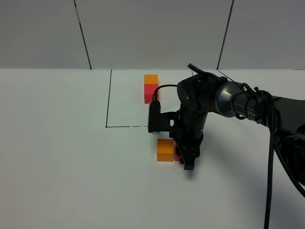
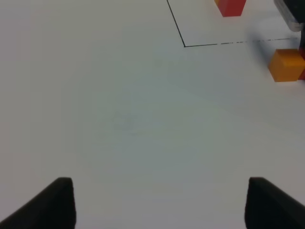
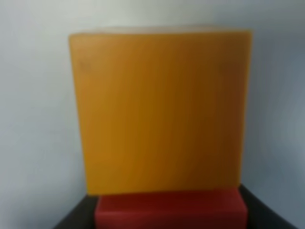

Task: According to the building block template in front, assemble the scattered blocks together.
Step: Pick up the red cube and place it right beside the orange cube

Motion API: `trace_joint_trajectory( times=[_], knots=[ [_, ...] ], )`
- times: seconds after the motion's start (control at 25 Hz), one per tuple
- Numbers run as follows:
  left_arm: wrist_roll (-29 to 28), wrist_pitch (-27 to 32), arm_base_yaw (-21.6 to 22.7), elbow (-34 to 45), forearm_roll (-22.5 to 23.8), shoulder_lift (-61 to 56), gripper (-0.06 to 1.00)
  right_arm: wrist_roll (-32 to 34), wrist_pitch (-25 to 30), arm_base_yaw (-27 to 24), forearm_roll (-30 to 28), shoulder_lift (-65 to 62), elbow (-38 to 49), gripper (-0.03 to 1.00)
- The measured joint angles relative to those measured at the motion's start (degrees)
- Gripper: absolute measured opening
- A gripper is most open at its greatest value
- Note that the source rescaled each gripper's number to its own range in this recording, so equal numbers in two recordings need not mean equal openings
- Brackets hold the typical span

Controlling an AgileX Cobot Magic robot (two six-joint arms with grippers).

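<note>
The building block template (image 1: 151,88) is an orange cube joined to a red cube, standing inside a thin black outline (image 1: 108,100) at the back of the table. Its red cube (image 2: 232,7) also shows in the left wrist view. The scattered orange cube (image 1: 165,150) (image 2: 286,64) (image 3: 159,109) sits in front of the outline. Pressed against its right side is the scattered red cube (image 1: 177,155) (image 3: 169,210), mostly hidden by my right gripper (image 1: 187,160), which is shut on it. My left gripper (image 2: 162,205) is open over bare table, well to the left of the cubes.
The white table (image 1: 62,157) runs wide on the left and in front. The right arm (image 1: 238,100) and its cables (image 1: 271,143) reach in from the right. A grey panelled wall (image 1: 152,33) stands behind the table.
</note>
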Motion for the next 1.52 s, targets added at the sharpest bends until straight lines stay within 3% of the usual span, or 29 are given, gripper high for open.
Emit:
trace_joint_trajectory(
  times=[1.52],
  knots=[
    [-0.05,0.00,0.00,0.00,0.00,0.00,0.90,-2.23,0.75,1.05,0.60,0.61,-0.70,0.01]
  ],
)
